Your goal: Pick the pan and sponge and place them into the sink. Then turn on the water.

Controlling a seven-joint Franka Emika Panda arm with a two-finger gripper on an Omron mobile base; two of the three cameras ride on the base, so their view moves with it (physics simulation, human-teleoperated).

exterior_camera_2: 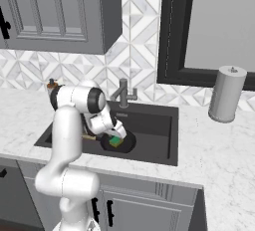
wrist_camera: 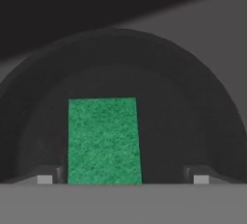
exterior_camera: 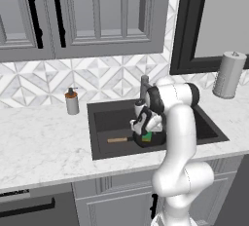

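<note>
The black pan (exterior_camera: 156,140) lies in the dark grey sink (exterior_camera: 104,118), its wooden handle (exterior_camera: 118,140) pointing left. The green sponge (exterior_camera: 146,136) rests inside the pan. My gripper (exterior_camera: 145,129) hangs just over the sponge, open. In the hand view the sponge (wrist_camera: 103,141) lies flat on the pan (wrist_camera: 183,121) floor, and the fingertips (wrist_camera: 46,178) stand wide on either side of it, apart from its edges. From the right I see the pan (exterior_camera_2: 128,144), the sponge (exterior_camera_2: 115,141) and the gripper (exterior_camera_2: 115,135) in the sink (exterior_camera_2: 154,130). The faucet (exterior_camera: 144,86) shows no water.
A soap dispenser (exterior_camera: 72,102) stands on the counter left of the sink. A paper towel roll (exterior_camera: 228,74) stands at the back right. The faucet (exterior_camera_2: 123,93) rises right behind my arm. Wall cabinets hang above the counter.
</note>
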